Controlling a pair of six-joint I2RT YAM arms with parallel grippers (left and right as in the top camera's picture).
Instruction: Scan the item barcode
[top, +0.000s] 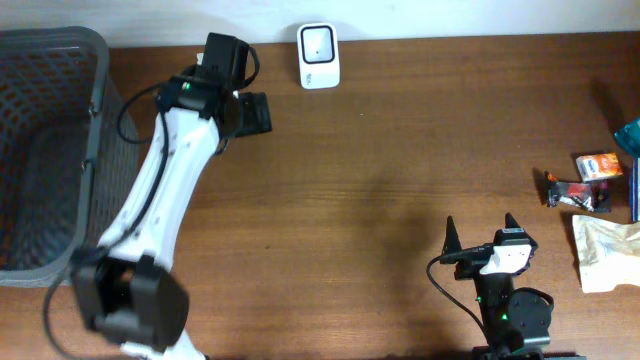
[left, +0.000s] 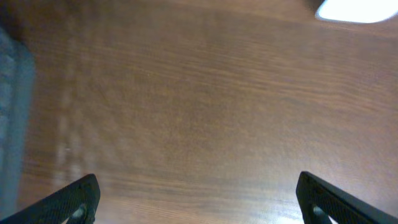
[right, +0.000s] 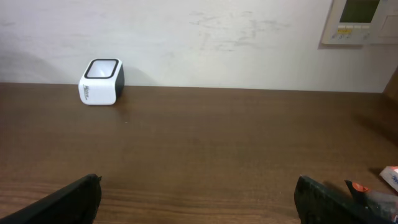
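Both the left pincer (top: 256, 113) and right pincer (top: 481, 228) are gaping empty. Small packets (top: 598, 165) are lying at the right edge, the barcode scanner (top: 319, 56) sitting top centre. Grasping a packet is probably coming next.

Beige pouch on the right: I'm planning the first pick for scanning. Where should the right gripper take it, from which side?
Probably its creased left edge, from above: the beige pouch lies flat, so only a raised fold offers purchase, and that edge is nearest the open right gripper.
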